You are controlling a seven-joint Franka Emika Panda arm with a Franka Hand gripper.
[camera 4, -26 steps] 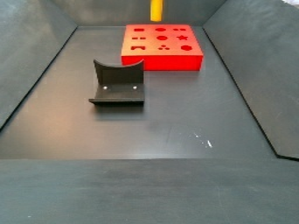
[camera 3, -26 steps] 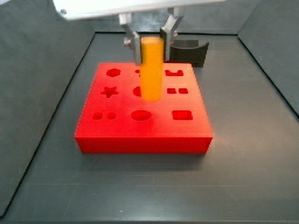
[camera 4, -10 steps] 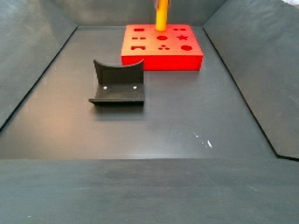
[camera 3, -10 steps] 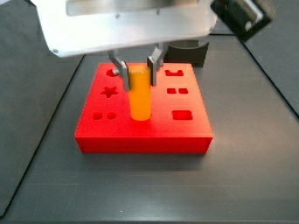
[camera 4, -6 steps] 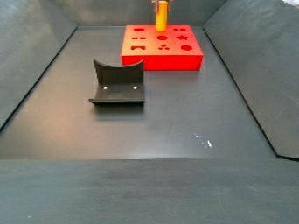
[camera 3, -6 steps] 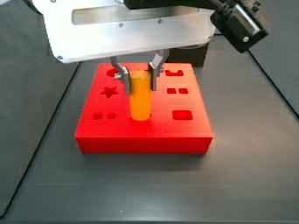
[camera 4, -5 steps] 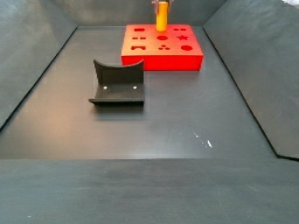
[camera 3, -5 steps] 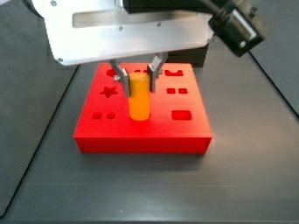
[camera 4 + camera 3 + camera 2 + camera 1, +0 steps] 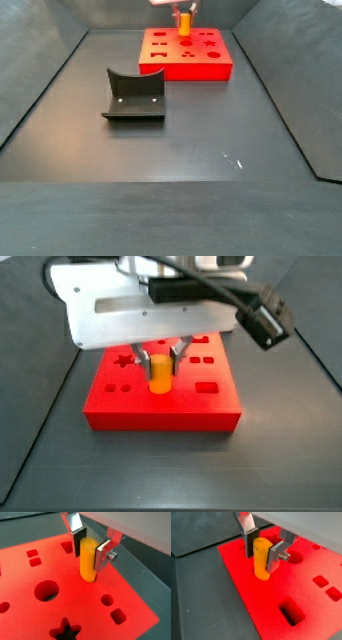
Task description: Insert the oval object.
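The gripper hangs straight down over the red block, its silver fingers clamped on the oval object. The peg stands upright, lower end at the block's top face near the middle; whether it sits in a hole I cannot tell. Close to the block's corner, the dark curved holder sits on open floor, walls around.
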